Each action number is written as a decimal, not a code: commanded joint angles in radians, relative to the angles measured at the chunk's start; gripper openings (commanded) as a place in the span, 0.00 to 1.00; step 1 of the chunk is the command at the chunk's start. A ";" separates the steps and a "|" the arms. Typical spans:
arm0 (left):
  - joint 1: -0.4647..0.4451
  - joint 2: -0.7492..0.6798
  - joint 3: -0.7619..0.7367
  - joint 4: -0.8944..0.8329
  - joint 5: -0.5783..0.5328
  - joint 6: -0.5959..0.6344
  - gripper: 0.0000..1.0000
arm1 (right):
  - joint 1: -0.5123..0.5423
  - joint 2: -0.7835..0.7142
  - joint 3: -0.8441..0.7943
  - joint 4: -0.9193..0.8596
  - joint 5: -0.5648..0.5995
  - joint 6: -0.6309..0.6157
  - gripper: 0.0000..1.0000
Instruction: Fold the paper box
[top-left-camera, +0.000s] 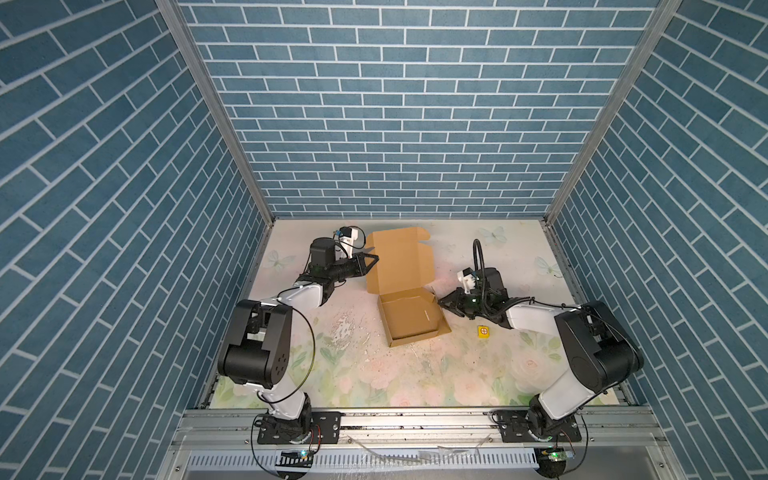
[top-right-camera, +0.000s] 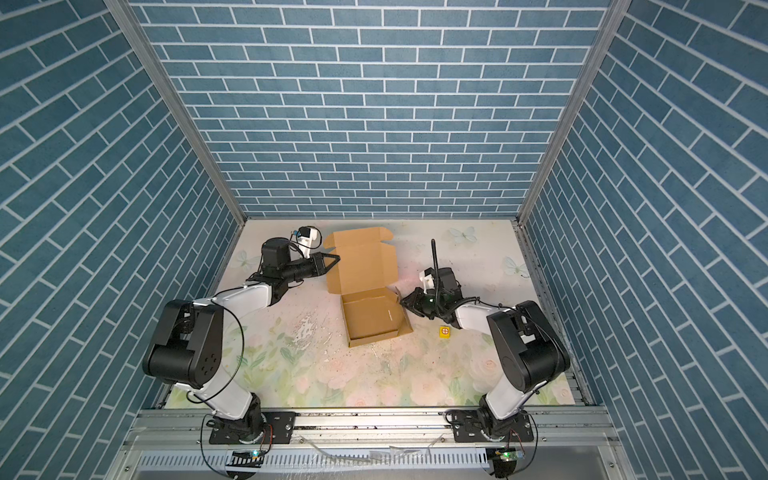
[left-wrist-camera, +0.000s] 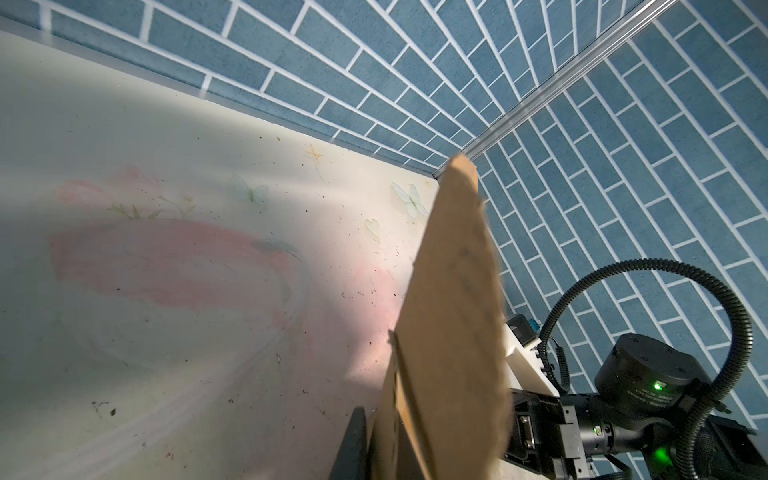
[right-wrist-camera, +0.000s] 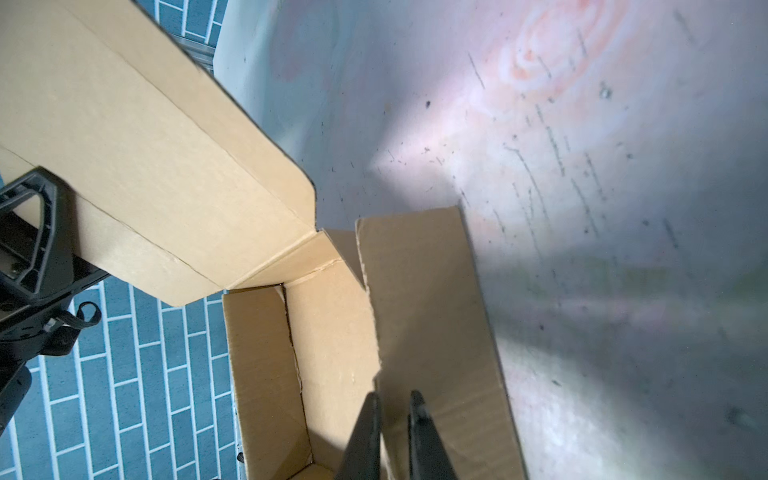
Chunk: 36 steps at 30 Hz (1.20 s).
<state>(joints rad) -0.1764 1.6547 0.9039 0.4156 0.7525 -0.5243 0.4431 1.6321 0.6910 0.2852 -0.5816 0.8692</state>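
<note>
The paper box (top-left-camera: 409, 318) sits mid-bench with its shallow tray already squared up. Its lid (top-left-camera: 399, 257) is raised behind the tray, leaning toward the back wall. It is thin corrugated card, so I judge it light and stiff along the panels but weak at the creases. It should swing easily on a score line and buckle or tear if I pinch near a slit or a tab. The best hold is a plain edge well clear of the corners, gripped flat.

The left fingers (top-left-camera: 368, 262) are together on the lid's left edge. The left wrist view shows the card running right against one finger (left-wrist-camera: 355, 440).

The right fingers (right-wrist-camera: 419, 424) stand close with a slim gap, at the side flap (right-wrist-camera: 432, 311) that lies outward from the tray's right wall. I cannot tell whether they pinch it or only press on it.

The box is light enough to skid on the worn bench (top-left-camera: 374, 374), so one side needs steadying. A yellow cube (top-left-camera: 483, 331) lies just beside the tray's right, clear of it.
</note>
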 joint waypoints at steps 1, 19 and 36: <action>-0.003 -0.026 -0.009 -0.003 0.006 0.020 0.11 | -0.009 0.014 -0.020 0.024 0.017 0.034 0.15; 0.000 -0.022 -0.013 -0.006 0.003 0.023 0.11 | -0.057 0.035 -0.064 0.070 -0.004 0.042 0.14; 0.003 -0.019 -0.013 -0.002 0.003 0.024 0.11 | -0.021 -0.093 0.125 -0.399 0.106 -0.228 0.32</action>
<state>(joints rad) -0.1753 1.6547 0.9024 0.4133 0.7525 -0.5152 0.4034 1.5211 0.7952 -0.0063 -0.5079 0.7120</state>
